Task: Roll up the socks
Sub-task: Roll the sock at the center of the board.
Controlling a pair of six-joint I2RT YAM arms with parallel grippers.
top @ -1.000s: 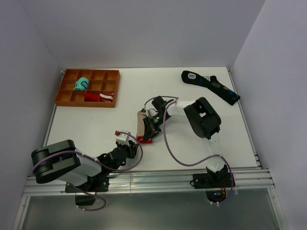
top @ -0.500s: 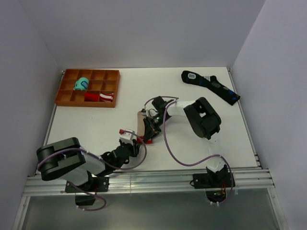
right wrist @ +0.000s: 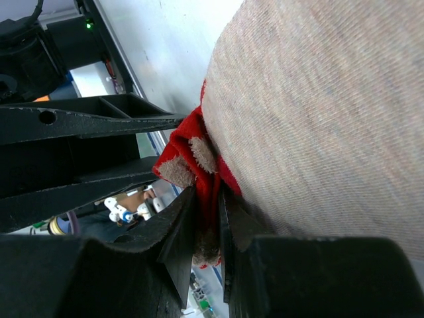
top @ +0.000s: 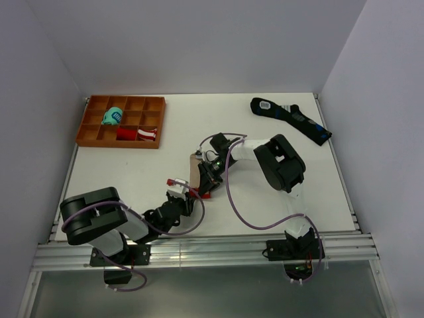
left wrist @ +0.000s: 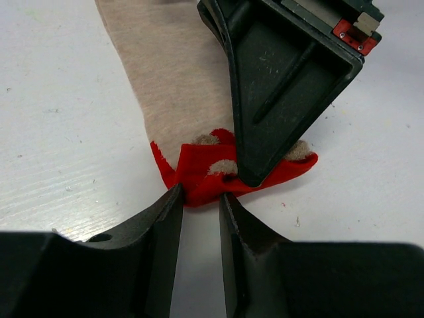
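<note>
Lying flat near the middle of the table (top: 132, 179), the socks (left wrist: 175, 86) look light, thin and limp, likely to slump and to slide on the smooth top; the bunched red end seems the best place to take hold; the right gripper (right wrist: 207, 199) is clamped on that red end; the left gripper (left wrist: 201, 199) sets narrow jaws at the red hem; they do not pinch it yet.

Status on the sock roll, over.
Left gripper at red end of socks, not yet pinching. Right gripper clamped on same end. Socks flat, not rolled. No obstruction seen.
</note>
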